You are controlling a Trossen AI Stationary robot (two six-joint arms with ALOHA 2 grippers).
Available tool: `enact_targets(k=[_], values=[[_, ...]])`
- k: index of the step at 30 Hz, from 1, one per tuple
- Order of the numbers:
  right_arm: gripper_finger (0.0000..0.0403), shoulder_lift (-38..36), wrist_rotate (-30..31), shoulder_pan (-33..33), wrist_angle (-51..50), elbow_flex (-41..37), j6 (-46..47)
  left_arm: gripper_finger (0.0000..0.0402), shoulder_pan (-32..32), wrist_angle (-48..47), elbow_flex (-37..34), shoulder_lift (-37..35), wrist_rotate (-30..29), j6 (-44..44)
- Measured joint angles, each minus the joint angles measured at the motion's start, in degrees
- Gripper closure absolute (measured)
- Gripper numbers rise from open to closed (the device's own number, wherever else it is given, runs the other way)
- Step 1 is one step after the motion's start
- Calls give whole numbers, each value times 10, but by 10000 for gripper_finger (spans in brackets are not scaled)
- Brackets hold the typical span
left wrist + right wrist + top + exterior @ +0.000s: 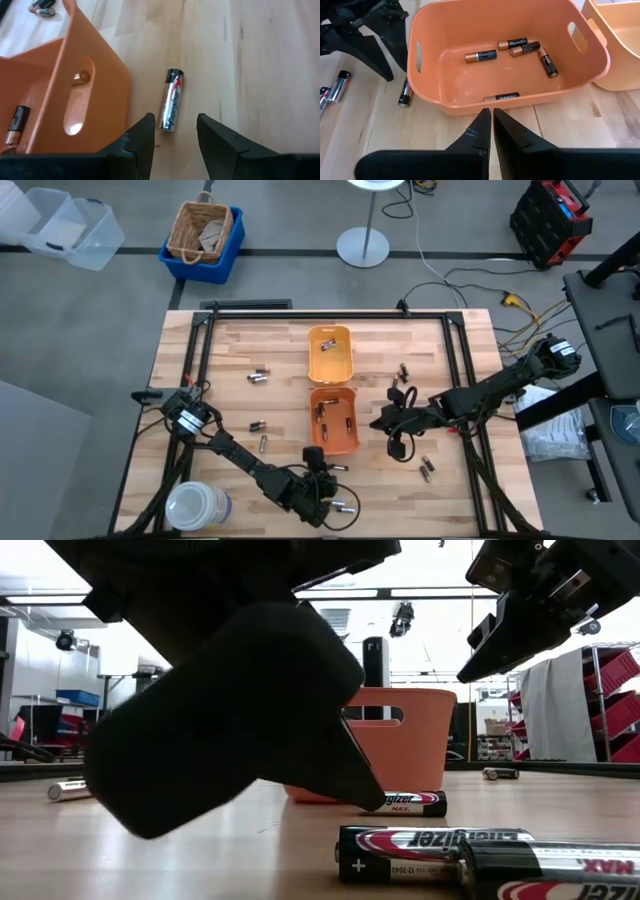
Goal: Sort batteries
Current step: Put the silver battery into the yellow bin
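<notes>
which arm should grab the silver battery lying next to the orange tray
Left. Its open hand is lined up on the silver Energizer battery beside the orange tray. The right hand is shut, facing the tray's other side.

Probably a lab or workshop: red parts bins (610,710), ceiling strip lights (420,592), trailing floor cables (470,280).

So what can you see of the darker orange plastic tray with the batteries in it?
The darker orange rectangular plastic tray has smooth walls, rounded corners and an oval handle slot in each end wall. It sits upright on the wooden table, beside the lighter yellow-orange tray. Five copper-topped black batteries lie flat inside. A silver battery lies outside by one end wall.
</notes>
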Motion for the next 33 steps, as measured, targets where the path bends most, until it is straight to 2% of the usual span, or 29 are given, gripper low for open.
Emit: enact_targets(k=[13, 21, 33], values=[[390, 0, 0, 0, 0, 0, 0, 274, 9, 4, -1, 1, 29, -6], [390, 0, 0, 0, -6, 0, 5, 274, 10, 19, 21, 36, 22, -4], [390, 0, 0, 0, -5, 0, 5, 274, 10, 4, 32, 38, 33, -13]])
